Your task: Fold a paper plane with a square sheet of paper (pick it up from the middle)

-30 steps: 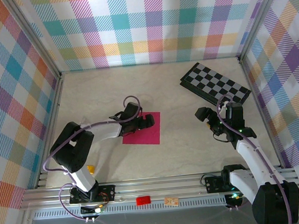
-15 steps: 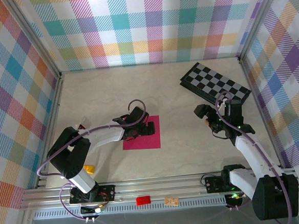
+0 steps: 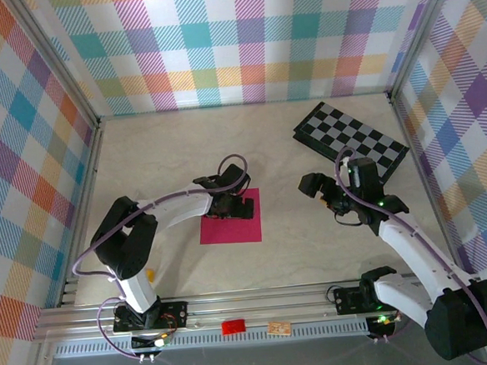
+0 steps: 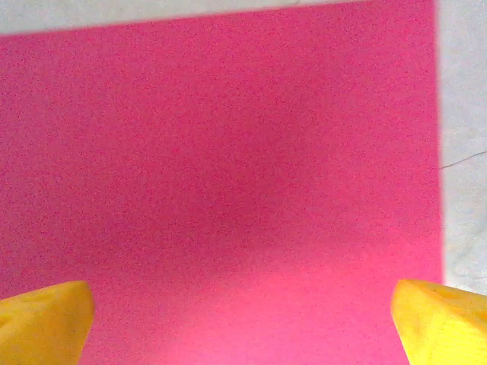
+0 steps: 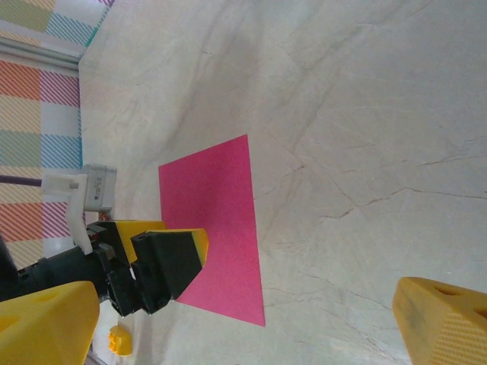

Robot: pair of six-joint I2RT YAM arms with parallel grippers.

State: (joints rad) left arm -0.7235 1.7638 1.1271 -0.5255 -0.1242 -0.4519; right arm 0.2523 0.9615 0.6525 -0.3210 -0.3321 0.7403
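Overhead, a pale table (image 3: 166, 154) with faint marble veining sits boxed in by walls (image 3: 242, 40) of pastel plaid. A ribbed aluminium rail (image 3: 260, 302) runs along the 6 o'clock edge. A black-and-grey checkerboard (image 3: 351, 136) lies flat toward 2 o'clock, turned askew.

The square sheet of paper (image 3: 230, 225) lies flat and unfolded just off the table's middle, toward 8 o'clock. It is matte magenta-pink with straight, crisp edges.

The left gripper (image 3: 235, 205) hangs over the sheet's 12 o'clock edge and hides that strip from above. Its blunt yellow fingers (image 4: 42, 323) stand spread wide with nothing between them. In its wrist view the pink runs off the frame at 9 and 6 o'clock, and contact with the paper cannot be told.

The right gripper (image 3: 317, 187) is at 3 o'clock from the sheet, well apart, above bare table, its jaws likewise spread and empty.

A small red tag (image 3: 233, 326) lies on the rail at 6 o'clock. A yellow lump (image 3: 148, 275) beside the left arm's base is too small to make out.
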